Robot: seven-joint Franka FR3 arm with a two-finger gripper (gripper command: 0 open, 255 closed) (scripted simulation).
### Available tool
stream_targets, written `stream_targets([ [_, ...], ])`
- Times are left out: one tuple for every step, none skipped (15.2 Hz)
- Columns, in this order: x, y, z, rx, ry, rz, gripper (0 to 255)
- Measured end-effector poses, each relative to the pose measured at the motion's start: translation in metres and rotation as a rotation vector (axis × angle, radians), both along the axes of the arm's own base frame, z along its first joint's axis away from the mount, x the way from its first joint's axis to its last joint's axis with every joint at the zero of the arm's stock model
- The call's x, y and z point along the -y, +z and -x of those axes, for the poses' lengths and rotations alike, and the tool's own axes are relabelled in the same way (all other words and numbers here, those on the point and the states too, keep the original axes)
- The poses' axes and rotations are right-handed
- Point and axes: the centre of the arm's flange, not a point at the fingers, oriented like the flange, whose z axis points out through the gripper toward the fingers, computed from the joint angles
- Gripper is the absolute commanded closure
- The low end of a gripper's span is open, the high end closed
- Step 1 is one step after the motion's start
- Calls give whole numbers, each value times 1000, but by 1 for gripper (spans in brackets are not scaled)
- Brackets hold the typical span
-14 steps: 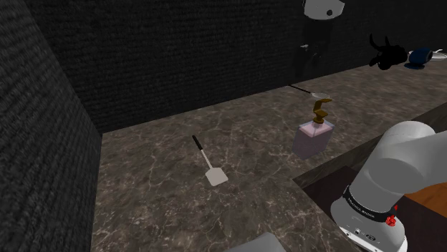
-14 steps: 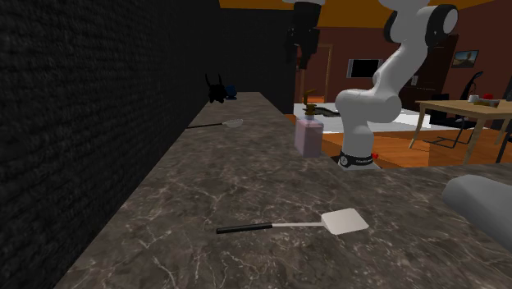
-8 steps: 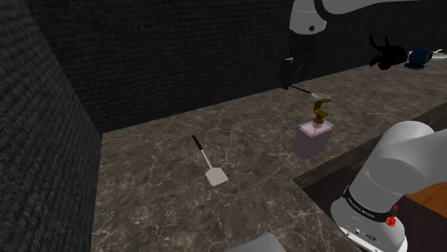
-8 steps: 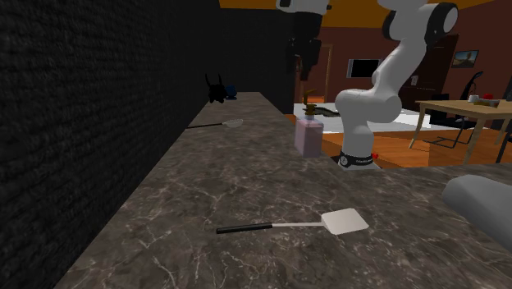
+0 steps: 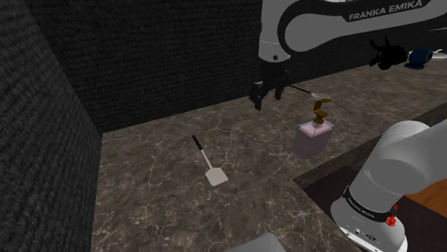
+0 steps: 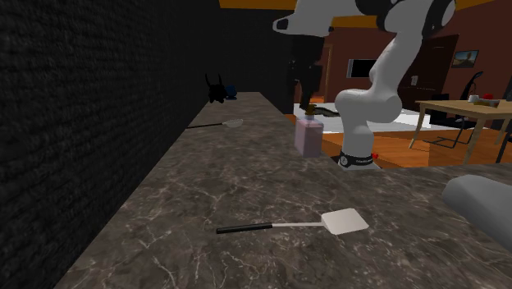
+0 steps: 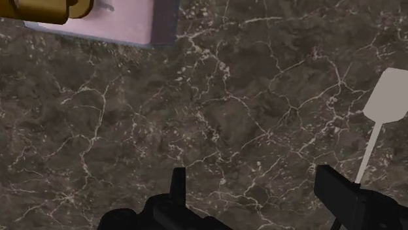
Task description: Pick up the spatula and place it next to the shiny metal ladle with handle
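The spatula, a white blade on a thin black handle, lies flat on the dark marble counter; in the second exterior view the spatula is near the front. My gripper hangs open above the counter, between the spatula and the soap dispenser, holding nothing. In the wrist view the gripper has its fingers wide apart over bare marble, and the spatula lies just outside one finger. The ladle rests by the dark back wall; its bowl and handle are seen as the ladle further along the counter.
A pink soap dispenser with a brass pump stands near the counter's edge, close to the gripper. A black figure and a blue item sit at the far end. A grey rounded object lies at the near end.
The arm has swung down and to the shoulder view's left, from above the ladle to over the counter beside the soap dispenser. The spatula has not moved.
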Motion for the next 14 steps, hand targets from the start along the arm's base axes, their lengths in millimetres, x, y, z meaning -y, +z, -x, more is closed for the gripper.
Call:
stream_targets([
  [-9,-7,-3,0,-7,-5,0],
  [-16,-14,-7,0,-14,-10,0],
  [-26,-22,-13,0,-21,-14,0],
  [-35,-33,-20,0,-29,-19,0],
  [-44,-42,-26,0,-36,-24,0],
  [-53,-46,-31,0,-43,-30,0],
  [-64,-51,-37,0,-50,-35,0],
  [-76,-59,-43,0,-57,-40,0],
  [-83,-67,-48,0,-64,-45,0],
  [-88,-75,-53,0,-71,-49,0],
  [-98,-82,-57,0,-78,-54,0],
  [-108,-89,-63,1,-85,-60,0],
  [-114,-94,-71,1,-93,-65,0],
  [-125,-102,-78,1,-98,-70,0],
])
